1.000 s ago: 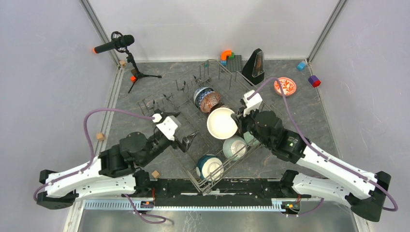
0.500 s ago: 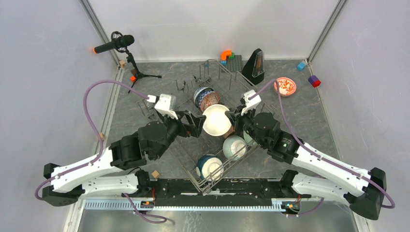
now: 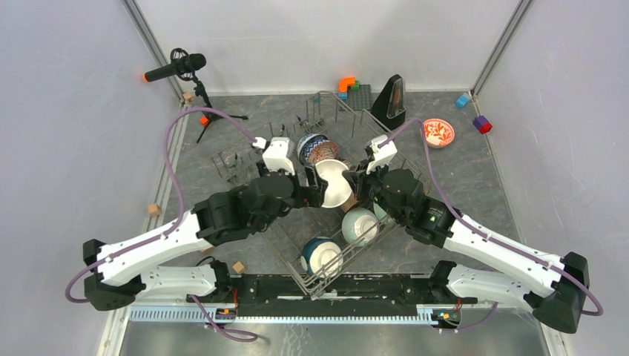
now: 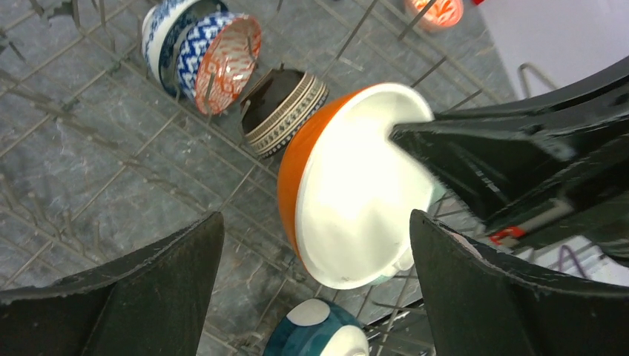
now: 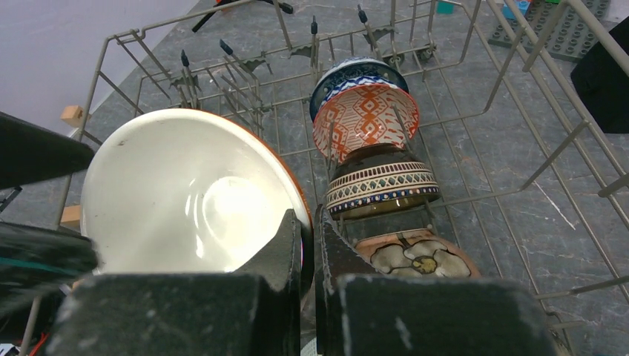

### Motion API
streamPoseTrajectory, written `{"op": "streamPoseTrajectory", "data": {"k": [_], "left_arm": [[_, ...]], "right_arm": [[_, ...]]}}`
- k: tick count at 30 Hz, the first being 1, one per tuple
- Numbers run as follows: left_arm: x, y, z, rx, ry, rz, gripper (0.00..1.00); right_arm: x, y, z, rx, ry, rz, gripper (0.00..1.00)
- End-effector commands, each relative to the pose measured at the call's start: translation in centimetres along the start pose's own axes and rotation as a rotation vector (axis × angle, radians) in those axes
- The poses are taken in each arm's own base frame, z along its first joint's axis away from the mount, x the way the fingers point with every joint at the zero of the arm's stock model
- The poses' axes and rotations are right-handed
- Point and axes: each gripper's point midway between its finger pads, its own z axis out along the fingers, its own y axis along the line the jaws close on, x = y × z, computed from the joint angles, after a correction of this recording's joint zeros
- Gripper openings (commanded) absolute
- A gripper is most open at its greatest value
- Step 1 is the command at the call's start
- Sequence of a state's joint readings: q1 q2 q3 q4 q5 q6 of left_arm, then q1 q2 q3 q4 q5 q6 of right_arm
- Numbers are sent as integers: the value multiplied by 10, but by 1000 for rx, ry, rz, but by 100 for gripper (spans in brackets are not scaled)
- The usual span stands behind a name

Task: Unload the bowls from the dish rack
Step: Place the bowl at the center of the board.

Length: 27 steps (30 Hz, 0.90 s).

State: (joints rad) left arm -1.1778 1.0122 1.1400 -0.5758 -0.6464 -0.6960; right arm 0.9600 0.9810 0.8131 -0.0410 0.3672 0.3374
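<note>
My right gripper is shut on the rim of a bowl that is white inside and orange outside, holding it tilted above the dish rack. My left gripper is open, its fingers standing wide on either side of that bowl without touching it. In the top view the two grippers meet at the bowl over the middle of the rack. In the rack stand a blue-white bowl, a red-lattice bowl, a striped bowl, a floral bowl, a mint bowl and a teal bowl.
A red-patterned bowl lies on the table at the far right. A microphone on a tripod stands far left, a black metronome and coloured blocks at the back. Small wooden cubes lie near the left arm.
My left arm has swung right and forward until its open jaws bracket the bowl. The right gripper has shifted the bowl slightly left and tilted it more on edge.
</note>
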Motion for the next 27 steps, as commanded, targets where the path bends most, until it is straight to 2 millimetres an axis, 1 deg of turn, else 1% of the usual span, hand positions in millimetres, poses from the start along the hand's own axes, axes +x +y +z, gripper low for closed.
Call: {"op": "streamPoseTrajectory", "data": {"k": [1, 4, 6, 9, 12, 14, 15, 18, 22, 24, 25, 26, 27], "left_arm": [[5, 0, 6, -33, 29, -37, 100], [10, 4, 10, -39, 20, -43, 90], [11, 5, 12, -40, 13, -48, 80], [13, 6, 15, -42, 11, -45, 68], [16, 7, 19, -49, 15, -30, 59], [18, 10, 22, -64, 7, -28, 56], [18, 11, 23, -64, 1, -29, 52], [17, 9, 24, -53, -15, -28, 36], [19, 5, 27, -25, -15, -12, 3], [20, 5, 27, -25, -13, -11, 2], [20, 6, 27, -27, -14, -13, 2], [20, 7, 27, -29, -17, -18, 2], [19, 8, 26, -32, -21, -24, 2]], "right_arm": [[-43, 11, -5, -29, -105, 73, 0], [-40, 11, -6, -34, -102, 73, 0], [-38, 10, -6, -35, -100, 75, 0], [-36, 11, -6, -41, -99, 78, 0], [-37, 13, -7, -49, -101, 81, 0], [-38, 13, -8, -54, -106, 82, 0], [-39, 13, -8, -57, -111, 83, 0], [-41, 13, -10, -60, -116, 85, 0], [-38, 15, -9, -68, -107, 77, 0], [-36, 17, -9, -82, -93, 67, 0], [-34, 18, -8, -85, -84, 59, 8], [-36, 20, -8, -95, -85, 48, 17], [-31, 19, -9, -92, -56, 30, 28]]}}
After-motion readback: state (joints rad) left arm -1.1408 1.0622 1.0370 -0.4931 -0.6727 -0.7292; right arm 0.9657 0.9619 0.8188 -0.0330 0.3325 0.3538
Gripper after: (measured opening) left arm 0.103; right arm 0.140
